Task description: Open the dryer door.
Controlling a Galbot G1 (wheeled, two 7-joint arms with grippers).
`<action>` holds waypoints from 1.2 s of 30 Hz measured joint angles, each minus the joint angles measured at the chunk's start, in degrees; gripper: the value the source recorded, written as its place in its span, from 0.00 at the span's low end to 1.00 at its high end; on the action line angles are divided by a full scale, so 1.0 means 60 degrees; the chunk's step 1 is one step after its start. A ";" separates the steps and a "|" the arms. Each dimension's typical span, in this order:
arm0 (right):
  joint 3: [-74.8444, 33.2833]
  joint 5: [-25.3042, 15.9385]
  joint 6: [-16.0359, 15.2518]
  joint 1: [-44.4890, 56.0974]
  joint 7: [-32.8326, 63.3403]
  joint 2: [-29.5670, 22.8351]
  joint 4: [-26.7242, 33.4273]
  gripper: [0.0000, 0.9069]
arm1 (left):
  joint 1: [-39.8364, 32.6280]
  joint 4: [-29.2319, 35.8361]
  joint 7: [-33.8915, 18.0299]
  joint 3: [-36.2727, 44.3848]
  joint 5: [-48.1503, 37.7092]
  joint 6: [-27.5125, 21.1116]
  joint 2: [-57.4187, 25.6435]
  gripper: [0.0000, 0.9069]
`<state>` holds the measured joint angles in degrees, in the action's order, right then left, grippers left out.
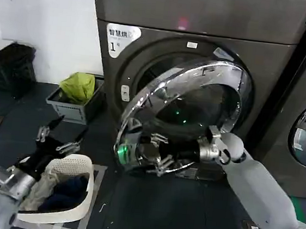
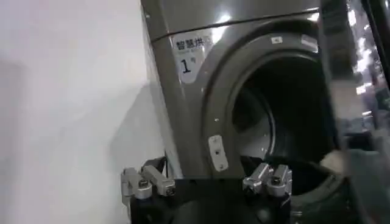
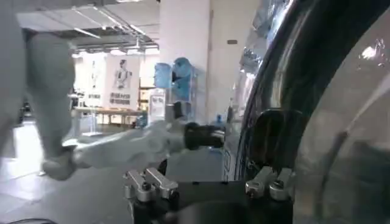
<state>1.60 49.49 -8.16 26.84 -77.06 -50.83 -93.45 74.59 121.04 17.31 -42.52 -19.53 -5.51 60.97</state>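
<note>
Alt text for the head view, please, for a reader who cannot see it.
The dryer door of machine "1" hangs partly open, the right end effector at its lower rim. The left end effector hovers open above a white laundry basket on the floor.

Grey-shelled arms [image 1: 260, 186] (green wrist light)

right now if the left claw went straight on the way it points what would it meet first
Probably the dryer's front panel beside the open drum, near the small latch plate. The left claw is open and points there; depth is unclear.
</note>
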 joint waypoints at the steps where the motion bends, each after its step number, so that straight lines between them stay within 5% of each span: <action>1: -0.0091 0.0034 0.0001 0.0102 0.0001 0.0117 -0.0128 1.00 | -0.0068 -0.0047 0.0003 0.0040 -0.0017 0.0000 -0.0060 1.00; 23: -0.4347 0.0199 0.0631 0.3612 0.0619 0.1940 -0.0657 1.00 | -0.2151 -0.0829 0.0774 0.2415 -0.0193 -0.0150 -0.1498 1.00; 36: -1.0532 0.0593 0.1561 0.9180 0.0845 0.1029 -0.1465 1.00 | -0.3867 -0.1409 0.0957 0.4490 -0.0225 0.0076 -0.1337 1.00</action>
<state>-61.59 53.05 1.21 81.92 -71.99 -44.66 -102.24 51.39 112.59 23.05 -15.58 -20.88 -5.06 52.95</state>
